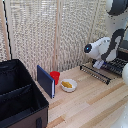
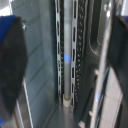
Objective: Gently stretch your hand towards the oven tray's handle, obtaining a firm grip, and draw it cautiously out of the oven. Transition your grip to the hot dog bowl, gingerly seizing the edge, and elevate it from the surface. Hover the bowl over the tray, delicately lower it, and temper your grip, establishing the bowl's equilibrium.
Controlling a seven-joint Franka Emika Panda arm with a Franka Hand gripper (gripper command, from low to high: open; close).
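The oven tray (image 1: 102, 71) sticks out of the oven (image 1: 121, 59) at the exterior view's right, a dark rack of thin bars lying flat above the table (image 1: 90, 102), with the oven tray's handle (image 1: 95, 74) running along its front edge, the side nearest the middle of the table. The hand (image 1: 99, 63) of the white arm (image 1: 102, 47) sits right over the rack, just behind the handle, but the exterior view is too small to show whether the fingers touch it. In the wrist view two dark fingers (image 2: 11, 70) stand wide apart at either side of the picture with nothing clearly between them, and beyond them are blurred metal surfaces and perforated strips (image 2: 75, 55); I cannot tell for sure what these are. The hot dog bowl (image 1: 68, 85) rests on the table well apart from the tray, toward the exterior view's left, a yellow-orange piece inside it. Just beside it stand a red cup (image 1: 55, 77) and an upright blue panel (image 1: 45, 81). A black case (image 1: 20, 97) fills the near left corner.
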